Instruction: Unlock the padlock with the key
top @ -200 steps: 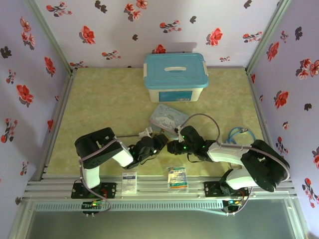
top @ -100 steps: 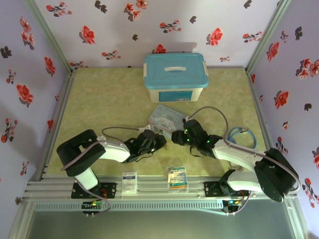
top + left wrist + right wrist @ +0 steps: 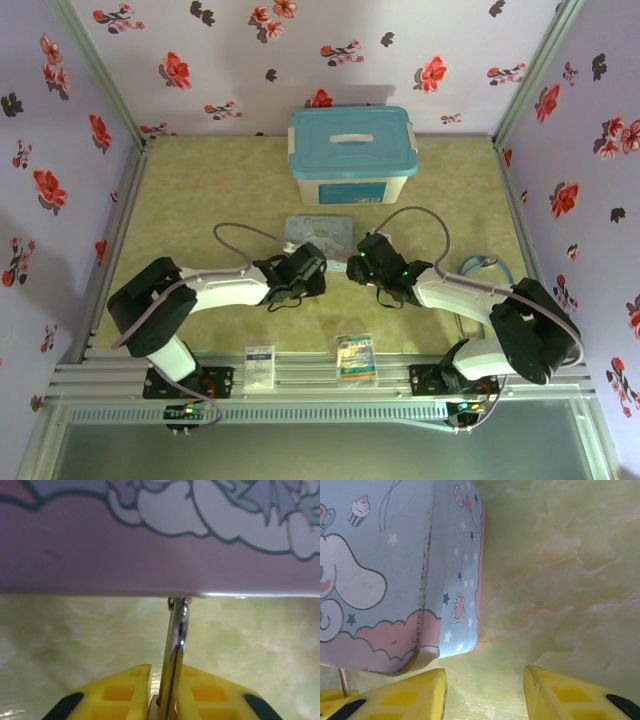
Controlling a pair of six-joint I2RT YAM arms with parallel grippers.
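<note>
Lilac walls (image 3: 60,150) with red and black flowers; yellow-green marbled table (image 3: 200,200); far box (image 3: 400,188) white, its lid (image 3: 352,135) teal; tin (image 3: 318,231) pale blue and pink, white cartoon, small stars; silvery-grey key (image 3: 175,640); near left packet (image 3: 260,365) white.

Polished bare metal was noted on the padlock (image 3: 176,640); tin (image 3: 395,580) printed, scuffed; table (image 3: 560,555) smooth, marbled, slight sheen.

We can read no text: the label on the blue-lidded box (image 3: 352,192) at twelve o'clock and the print on both packets (image 3: 260,365) at six o'clock are too small to make out.
</note>
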